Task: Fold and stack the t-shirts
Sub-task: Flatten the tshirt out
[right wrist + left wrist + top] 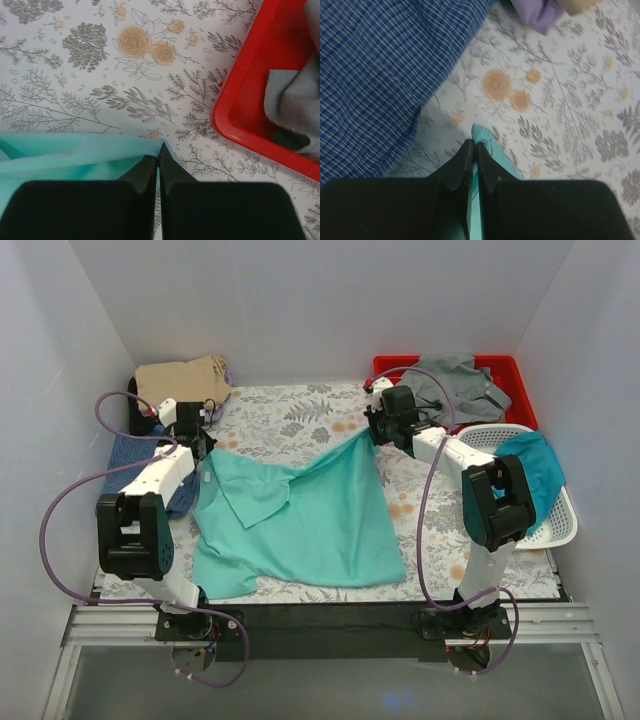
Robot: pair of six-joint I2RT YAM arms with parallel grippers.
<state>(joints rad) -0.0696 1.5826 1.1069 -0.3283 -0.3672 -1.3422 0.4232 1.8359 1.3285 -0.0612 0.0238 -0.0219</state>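
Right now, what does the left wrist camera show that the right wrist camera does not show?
Only the left wrist view: a blue checked cloth at the upper left and a bit of purple cloth at the top edge. Only the right wrist view: the red bin with a grey shirt inside it. In both: the flowered table cover and the mint green shirt, its edge pinched by the shut left gripper in one and the shut right gripper in the other.

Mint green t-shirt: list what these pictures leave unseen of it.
- Top external: mint green t-shirt corners hidden under left claw and right claw.
- Left wrist: only a sliver shows; claw body blocks the rest.
- Right wrist: shirt runs off left edge.
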